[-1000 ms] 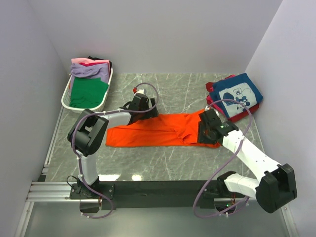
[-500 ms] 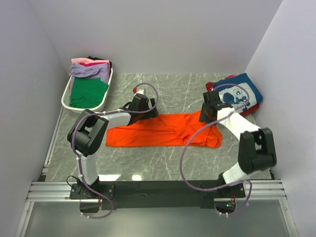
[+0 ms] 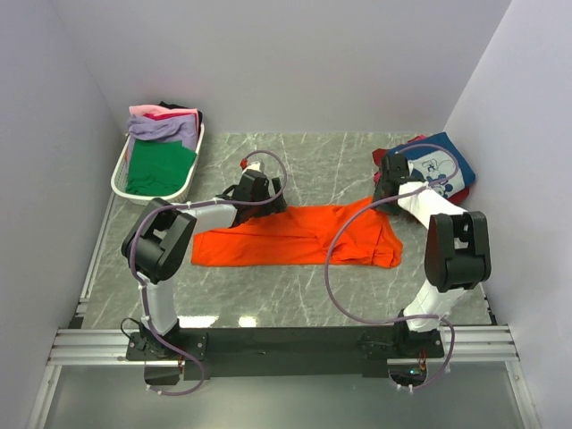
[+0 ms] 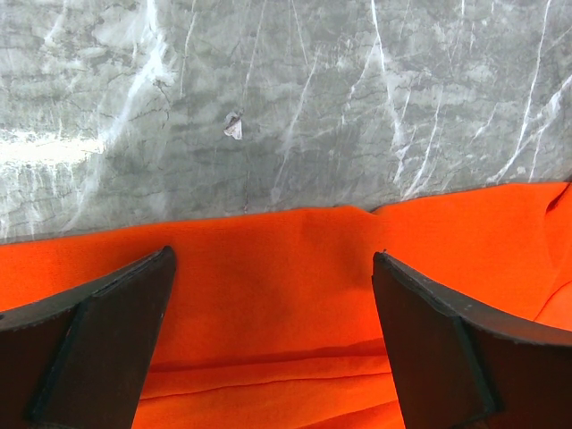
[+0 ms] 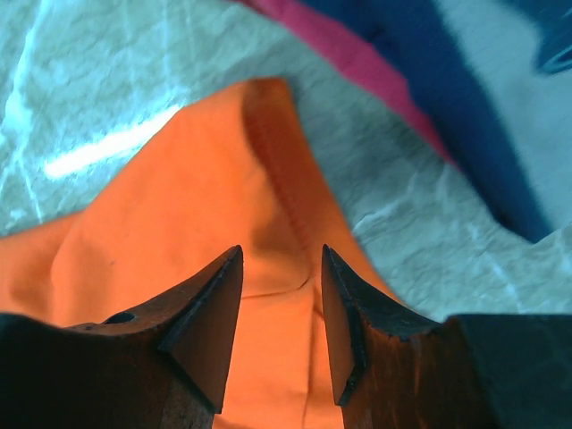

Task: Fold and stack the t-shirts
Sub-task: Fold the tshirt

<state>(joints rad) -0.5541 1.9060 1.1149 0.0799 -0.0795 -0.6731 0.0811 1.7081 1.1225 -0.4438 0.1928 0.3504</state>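
A bright orange t-shirt [image 3: 286,237] lies spread across the middle of the table, creased lengthwise. My left gripper [image 3: 271,200] hovers wide open over its far edge, orange cloth [image 4: 268,304] under both fingers and nothing held [image 4: 273,253]. At the shirt's far right corner, which rises to a point, stands my right gripper [image 3: 382,193]. Its jaws are partly apart [image 5: 281,248] with orange cloth [image 5: 179,206] lying in the gap, untouched by the pads. A folded navy t-shirt with white print [image 3: 442,170] lies at the back right on a red one [image 5: 357,54].
A white slatted basket [image 3: 121,170] at the back left holds green [image 3: 161,168], lavender [image 3: 161,128], pink and darker t-shirts. Walls close in on the left, back and right. The marble tabletop [image 4: 295,107] shows beyond the orange shirt's far edge.
My right gripper has travelled from the shirt's near right part up to its far right corner, and that end of the shirt now lies less covered by the arm. The left arm has stayed put.
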